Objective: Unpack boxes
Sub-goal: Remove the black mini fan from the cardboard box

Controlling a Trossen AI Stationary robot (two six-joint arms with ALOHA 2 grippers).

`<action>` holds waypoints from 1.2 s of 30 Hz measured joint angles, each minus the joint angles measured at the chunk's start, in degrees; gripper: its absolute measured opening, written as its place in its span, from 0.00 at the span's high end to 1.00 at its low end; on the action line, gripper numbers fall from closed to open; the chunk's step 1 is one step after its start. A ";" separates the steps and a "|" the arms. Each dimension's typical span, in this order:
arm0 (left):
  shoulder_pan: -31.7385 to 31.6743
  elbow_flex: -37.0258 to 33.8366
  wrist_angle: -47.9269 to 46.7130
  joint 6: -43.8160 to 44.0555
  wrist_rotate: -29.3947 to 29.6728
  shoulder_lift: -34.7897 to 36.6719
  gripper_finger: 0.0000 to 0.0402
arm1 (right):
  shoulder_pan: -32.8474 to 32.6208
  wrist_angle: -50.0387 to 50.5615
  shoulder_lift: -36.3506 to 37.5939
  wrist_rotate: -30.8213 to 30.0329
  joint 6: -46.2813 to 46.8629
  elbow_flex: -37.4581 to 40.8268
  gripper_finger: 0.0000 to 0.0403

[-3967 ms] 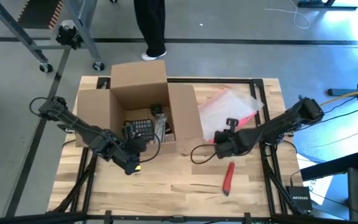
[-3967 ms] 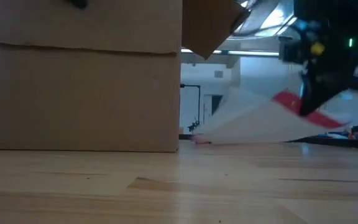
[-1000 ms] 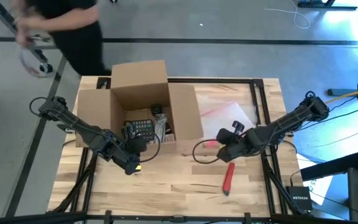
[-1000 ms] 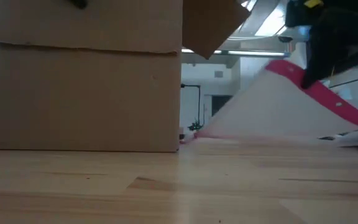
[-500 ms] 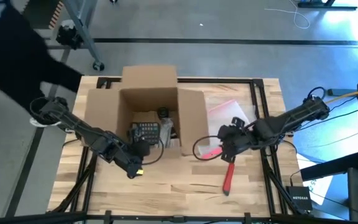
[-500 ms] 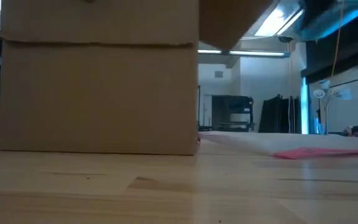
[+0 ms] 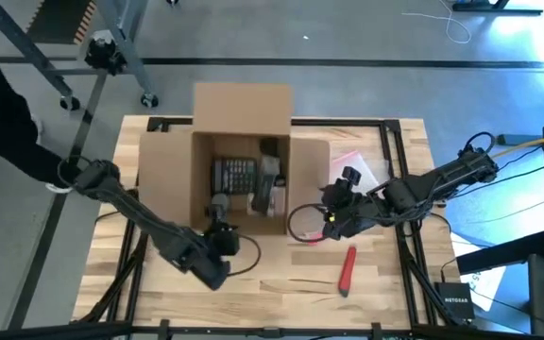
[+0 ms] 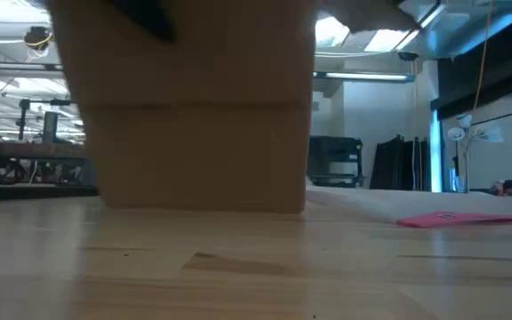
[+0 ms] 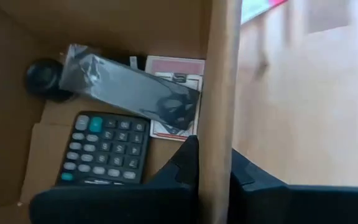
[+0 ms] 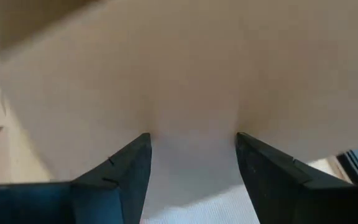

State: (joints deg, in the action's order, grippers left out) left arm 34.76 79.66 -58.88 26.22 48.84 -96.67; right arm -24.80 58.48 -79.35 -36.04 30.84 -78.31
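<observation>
- I'm seeing the box (image 8: 198, 107) blurring in the low view, its top running off the edge.
- I'm losing the person (image 7: 3, 104) past the high view's left border.
- The pouch (image 7: 352, 170) is hiding partly beneath the right arm.

Grey concrete floor (image 7: 366, 38) around the wooden table (image 7: 281, 283) — a wheeled metal frame (image 7: 111, 57) stands nearby. Beyond, ceiling lights (image 8: 389, 40) glow above dark equipment (image 8: 332, 160) against a pale wall.

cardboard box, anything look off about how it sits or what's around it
The cardboard box sits slightly askew on the table, and the left gripper is clamped on its near wall. Nothing looks spilled or damaged.
</observation>
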 joint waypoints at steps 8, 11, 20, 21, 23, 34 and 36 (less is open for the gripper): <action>-0.39 0.29 -0.61 0.07 -0.48 -0.79 0.96 | 0.00 -2.62 -2.90 -0.45 -2.45 0.47 0.44; -0.47 0.39 -0.55 0.20 -0.84 -0.68 0.96 | 0.00 -4.39 -3.11 -0.40 -3.40 0.47 0.44; -0.41 0.39 -0.52 0.82 -1.24 -0.72 0.96 | -1.51 -19.28 -4.12 1.32 -17.16 0.44 0.44; -0.42 0.39 -0.50 0.80 -1.25 -0.72 0.96 | -2.01 -21.76 -4.82 2.27 -19.61 0.44 0.44; -0.41 0.39 -0.52 0.80 -1.32 -0.72 0.95 | -2.30 -27.03 -6.58 4.04 -24.28 0.44 0.44; -0.76 0.43 -0.22 0.99 -1.58 -0.70 0.95 | -0.85 -37.86 -15.50 7.23 -34.46 0.40 0.44; -0.89 0.43 -0.15 0.99 -1.61 -0.70 0.95 | -0.51 -37.86 -16.60 5.11 -35.99 0.27 0.44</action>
State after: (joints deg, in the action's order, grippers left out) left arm 33.87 80.09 -59.02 27.22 47.23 -97.36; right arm -25.31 20.63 -95.95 -30.93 -5.14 -78.03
